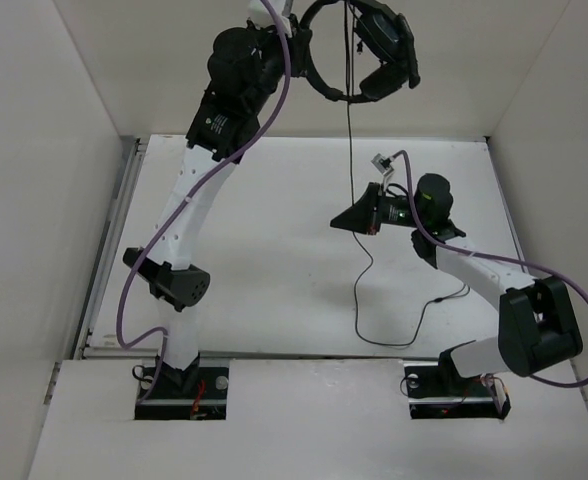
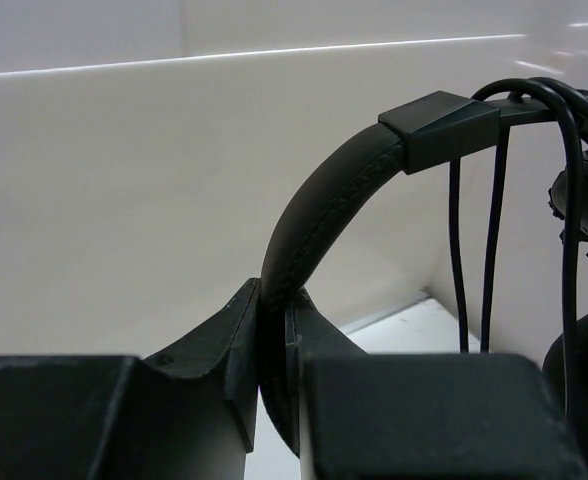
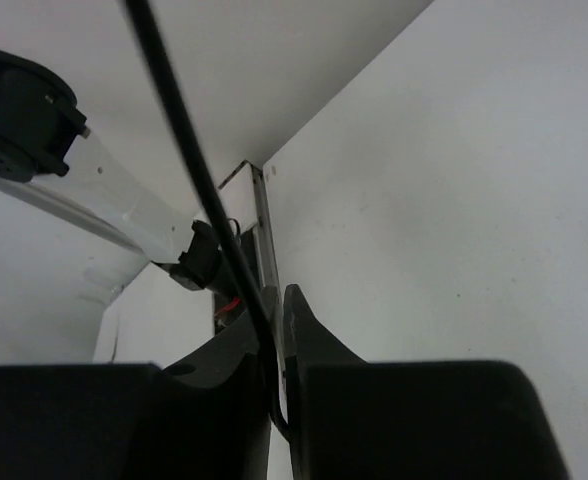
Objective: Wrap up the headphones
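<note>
At top centre, your left gripper [image 1: 297, 40] pinches the headphones [image 1: 389, 42] by the headband [image 2: 314, 210].
Right of centre, your right gripper [image 1: 345, 221] clamps the hanging cable [image 1: 350, 140].

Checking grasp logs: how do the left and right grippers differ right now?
The left gripper clamps the padded headband; the right gripper pinches the thin cable. The left gripper is raised high; the right gripper sits lower down the hanging cable. Both are shut on the headphones.
</note>
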Available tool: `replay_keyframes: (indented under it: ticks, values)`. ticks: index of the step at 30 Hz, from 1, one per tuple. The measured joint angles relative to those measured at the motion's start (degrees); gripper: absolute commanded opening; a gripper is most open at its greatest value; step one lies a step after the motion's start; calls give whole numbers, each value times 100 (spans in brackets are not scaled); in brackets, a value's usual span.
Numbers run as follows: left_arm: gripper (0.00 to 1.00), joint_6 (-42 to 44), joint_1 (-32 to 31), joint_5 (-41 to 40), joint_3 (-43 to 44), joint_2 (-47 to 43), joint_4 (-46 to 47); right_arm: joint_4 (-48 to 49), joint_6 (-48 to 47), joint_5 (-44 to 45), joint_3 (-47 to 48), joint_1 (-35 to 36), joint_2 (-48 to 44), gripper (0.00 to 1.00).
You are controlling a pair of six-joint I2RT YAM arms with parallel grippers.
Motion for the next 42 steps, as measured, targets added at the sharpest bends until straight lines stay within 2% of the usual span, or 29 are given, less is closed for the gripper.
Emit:
replay_keyframes:
  ticks: [5, 11, 16, 20, 25, 30, 36, 42]
  values:
    - [1, 306, 216, -439, -55, 116, 96, -273, -350, -50, 2, 9, -170, 1]
    - [1, 555, 234, -774, -404, 118, 245, -866, -761, -70, 131, 61, -186, 0]
    - [1, 896, 214, -1335, -855, 118, 531, -1954, -1478, -17, 710, 356, -186, 0]
    - [1, 1207, 184, -1703, -1340, 120, 782, -3377, -2625, 363, 1585, 625, -168, 0]
    - [1, 1567, 144, -1982, -2273, 114, 992, -5305, -4439, 1357, 2953, 702, -63, 0]
    - [1, 1797, 44, -2033, -3080, 114, 636, -6660, -6247, 2966, 3783, 697, -9, 0]
    - [1, 1989, -302, -1834, -3250, 114, 42, -7357, -7705, 4645, 3904, 732, 118, 0]
    - [1, 2006, -662, -1410, -3250, 114, -564, -7265, -8878, 6081, 3882, 824, 186, 0]
